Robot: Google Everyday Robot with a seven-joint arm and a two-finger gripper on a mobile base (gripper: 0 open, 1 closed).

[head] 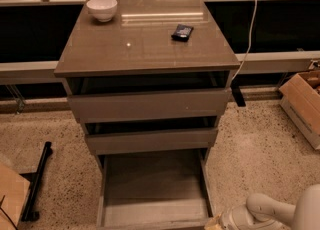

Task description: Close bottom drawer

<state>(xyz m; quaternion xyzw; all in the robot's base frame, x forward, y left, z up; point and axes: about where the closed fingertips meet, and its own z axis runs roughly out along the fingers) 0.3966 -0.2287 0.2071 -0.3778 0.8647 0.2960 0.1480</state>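
Note:
The bottom drawer [152, 189] of the grey-brown cabinet is pulled far out, its deep plain grey box open to view and its front at the bottom edge of the camera view. The mid-width drawer front [151, 140] and the widest drawer front [149, 105] stand slightly out above it. My gripper [216, 222] sits at the bottom right, low by the drawer's front right corner, mostly cut off by the frame edge. My white arm [272, 213] runs in from the lower right.
A white bowl [102, 9] and a dark small packet [182, 32] lie on the cabinet top [145, 49]. A cardboard box [304, 104] stands on the floor at right. A black bar [36, 184] and a brown box corner [10, 199] lie at left. A white cable [248, 34] hangs at right.

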